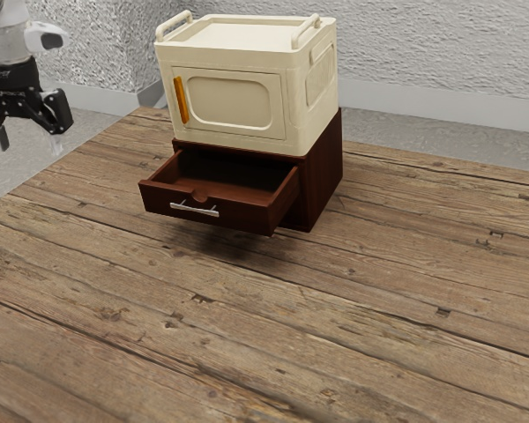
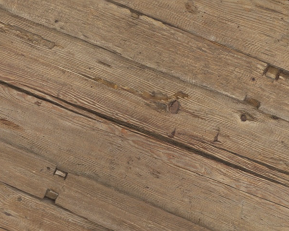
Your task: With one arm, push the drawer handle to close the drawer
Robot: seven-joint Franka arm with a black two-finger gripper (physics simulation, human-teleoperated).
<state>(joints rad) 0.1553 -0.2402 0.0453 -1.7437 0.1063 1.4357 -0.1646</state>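
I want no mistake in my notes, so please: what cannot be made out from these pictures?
- Arm, upper part: exterior view, cut off by the edge.
- Drawer, rear end: exterior view, hidden inside the dark cabinet.
- Cream box, back: exterior view, hidden by its own body.
- Table, near side: exterior view, cut off below.

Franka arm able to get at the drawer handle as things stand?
Probably yes: the drawer is out, its silver handle faces outward, and I see nothing between it and the open gripper at the exterior view's left.
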